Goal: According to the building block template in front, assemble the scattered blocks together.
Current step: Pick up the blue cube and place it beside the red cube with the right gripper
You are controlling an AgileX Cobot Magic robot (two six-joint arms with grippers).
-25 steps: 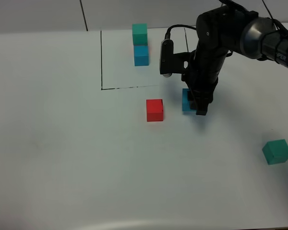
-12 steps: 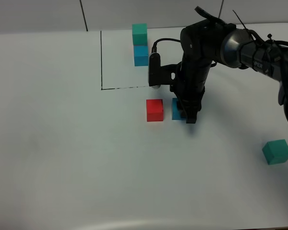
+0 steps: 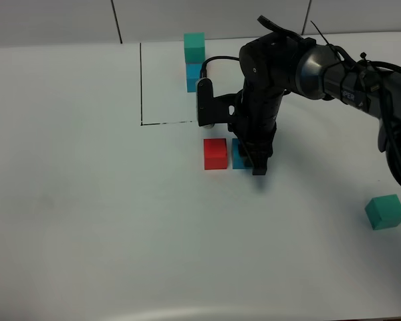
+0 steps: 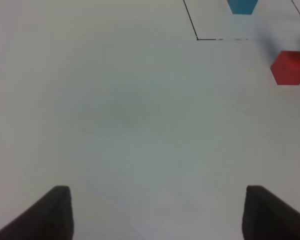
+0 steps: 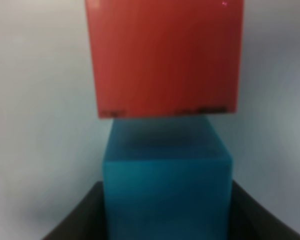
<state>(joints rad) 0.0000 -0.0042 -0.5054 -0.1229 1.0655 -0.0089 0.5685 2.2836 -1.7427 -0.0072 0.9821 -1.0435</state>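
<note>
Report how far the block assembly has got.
Done: nothing joined for certain yet. In hand: the right hand grips the blue cube right beside the red cube; contact unclear. Remaining: the teal-green cube sits far off, untouched, still to be added to match the template.

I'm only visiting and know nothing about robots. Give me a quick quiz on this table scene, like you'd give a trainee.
1. True or false: the blue cube gripped by the right pincer sits right beside the red cube.
2. Which loose cube lies farthest from the template? A red cube, B blue cube, C green cube.
3. Fill in the blank: the left pincer holds nothing, and its jaws are ___.

Key: 1 true; 2 C; 3 open.
</note>
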